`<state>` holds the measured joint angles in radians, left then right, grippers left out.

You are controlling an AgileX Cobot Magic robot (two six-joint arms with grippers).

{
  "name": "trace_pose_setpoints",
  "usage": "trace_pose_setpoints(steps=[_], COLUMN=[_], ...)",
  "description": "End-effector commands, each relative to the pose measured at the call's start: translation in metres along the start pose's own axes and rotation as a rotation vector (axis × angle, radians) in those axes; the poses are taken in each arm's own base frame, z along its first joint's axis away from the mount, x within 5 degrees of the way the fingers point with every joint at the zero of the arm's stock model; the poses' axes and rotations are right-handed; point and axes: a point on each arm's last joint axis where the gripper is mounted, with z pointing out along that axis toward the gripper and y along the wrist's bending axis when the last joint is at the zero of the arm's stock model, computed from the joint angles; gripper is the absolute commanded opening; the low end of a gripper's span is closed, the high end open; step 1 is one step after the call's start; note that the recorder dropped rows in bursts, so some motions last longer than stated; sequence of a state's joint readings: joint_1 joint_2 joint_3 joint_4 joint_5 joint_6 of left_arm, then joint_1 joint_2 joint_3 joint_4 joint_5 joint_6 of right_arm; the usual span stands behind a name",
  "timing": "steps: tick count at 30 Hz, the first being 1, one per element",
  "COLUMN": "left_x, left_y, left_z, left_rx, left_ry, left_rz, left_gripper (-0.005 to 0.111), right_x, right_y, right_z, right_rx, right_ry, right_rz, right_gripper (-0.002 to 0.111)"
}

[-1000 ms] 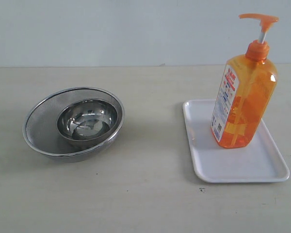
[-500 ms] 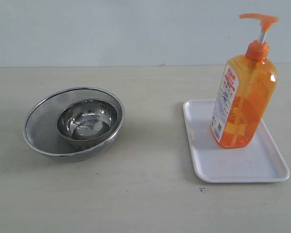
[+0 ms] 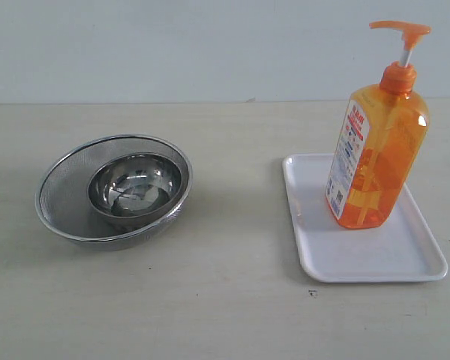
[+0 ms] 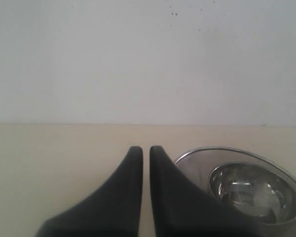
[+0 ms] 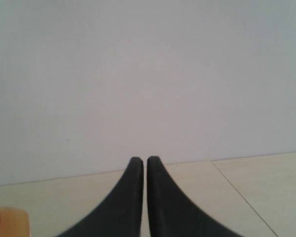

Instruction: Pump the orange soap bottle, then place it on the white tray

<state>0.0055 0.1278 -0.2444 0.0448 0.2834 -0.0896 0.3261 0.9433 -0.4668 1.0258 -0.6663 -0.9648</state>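
The orange soap bottle [image 3: 376, 157] stands upright on the white tray [image 3: 345, 259] at the right of the exterior view, pump head raised. A sliver of the bottle [image 5: 7, 223] shows at the edge of the right wrist view. Neither arm appears in the exterior view. My left gripper [image 4: 145, 150] is shut, its two black fingers nearly touching with nothing between them, high above the table. My right gripper [image 5: 144, 161] is shut too and holds nothing, well apart from the bottle.
A round steel bowl [image 3: 135, 184] sits inside a mesh strainer [image 3: 67, 187] on the left of the beige table; the bowl [image 4: 254, 190] also shows in the left wrist view. A pale wall rises behind the table.
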Motion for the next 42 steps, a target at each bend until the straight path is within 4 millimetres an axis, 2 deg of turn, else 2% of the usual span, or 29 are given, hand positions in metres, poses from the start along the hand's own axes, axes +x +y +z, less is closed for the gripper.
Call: trace_pose_setpoints(steps=[1, 20, 28, 42], left_x=[0.012, 0.065, 0.067, 0.075], left_y=[0.001, 0.002, 0.002, 0.002], left_z=[0.0, 0.006, 0.005, 0.004], left_rx=[-0.009, -0.002, 0.001, 0.004], left_ry=[-0.009, 0.026, 0.033, 0.122], left_rz=[-0.012, -0.06, -0.075, 0.061], left_gripper=[0.005, 0.005, 0.005, 0.005], right_x=[-0.001, -0.001, -0.001, -0.001], right_y=[-0.001, -0.001, -0.001, -0.001], right_z=[-0.001, -0.001, -0.001, -0.001], right_rx=[0.007, 0.007, 0.007, 0.007], right_ry=[-0.007, -0.007, -0.007, -0.007], right_rz=[0.001, 0.001, 0.001, 0.001], right_gripper=[0.0, 0.0, 0.0, 0.0])
